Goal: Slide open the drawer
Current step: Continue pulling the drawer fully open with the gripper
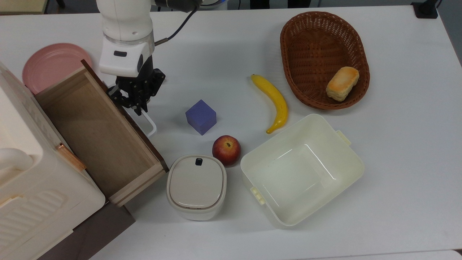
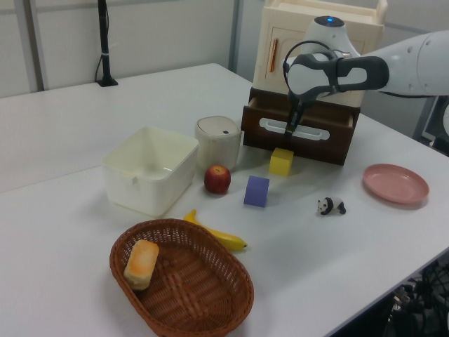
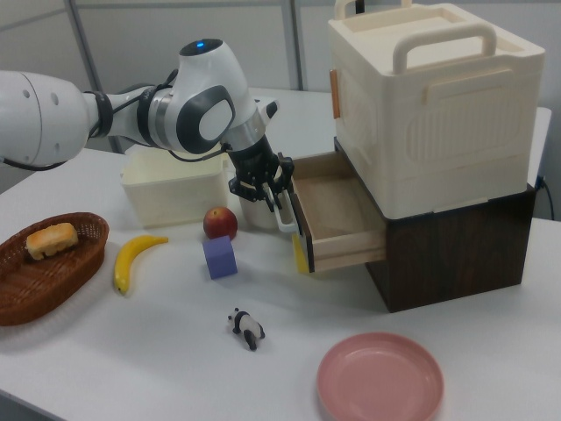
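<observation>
Top view shows the drawer (image 1: 97, 133) pulled far out of the cabinet (image 1: 32, 187) at the top view's left. The gripper (image 1: 139, 108) is closed on the white bar handle (image 1: 148, 124), whose long axis lies along the front panel; the pull goes across it.

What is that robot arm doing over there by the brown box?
The robot arm is pulling a wooden drawer out of a dark brown cabinet. Its tool is at the drawer's white bar handle. The drawer is already well out, so its light wood inside shows, with nothing in it. Right beside the drawer's front sit a yellow block and a small white lidded pot.
</observation>
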`<state>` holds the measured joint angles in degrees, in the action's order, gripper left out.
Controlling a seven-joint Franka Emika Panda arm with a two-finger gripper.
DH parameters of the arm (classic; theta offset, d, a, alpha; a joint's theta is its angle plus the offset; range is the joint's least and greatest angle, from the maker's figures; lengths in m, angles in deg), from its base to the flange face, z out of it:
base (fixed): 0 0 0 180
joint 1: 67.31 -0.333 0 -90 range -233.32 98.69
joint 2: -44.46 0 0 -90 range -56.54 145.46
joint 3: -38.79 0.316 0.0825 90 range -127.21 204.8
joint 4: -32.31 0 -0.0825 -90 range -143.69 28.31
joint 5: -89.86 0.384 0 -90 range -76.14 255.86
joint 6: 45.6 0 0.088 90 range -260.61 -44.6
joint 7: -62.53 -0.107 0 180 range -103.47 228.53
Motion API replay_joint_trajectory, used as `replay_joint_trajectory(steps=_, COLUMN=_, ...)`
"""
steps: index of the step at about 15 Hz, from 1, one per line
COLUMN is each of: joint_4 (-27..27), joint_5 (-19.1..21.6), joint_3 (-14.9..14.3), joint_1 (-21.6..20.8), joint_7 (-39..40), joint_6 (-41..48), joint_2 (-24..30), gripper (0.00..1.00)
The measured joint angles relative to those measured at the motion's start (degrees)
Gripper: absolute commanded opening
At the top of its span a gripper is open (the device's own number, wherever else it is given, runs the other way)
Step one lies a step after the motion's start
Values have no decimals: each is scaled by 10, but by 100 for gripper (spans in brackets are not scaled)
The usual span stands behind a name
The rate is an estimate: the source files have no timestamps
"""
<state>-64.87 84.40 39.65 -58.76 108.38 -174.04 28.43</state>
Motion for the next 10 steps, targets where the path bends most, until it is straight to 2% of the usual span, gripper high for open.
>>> replay_joint_trajectory(steps=10, joint_4=-8, joint_5=0, joint_3=1, joint_1=-3, joint_7=-1, joint_6=0, joint_2=0, gripper=10)
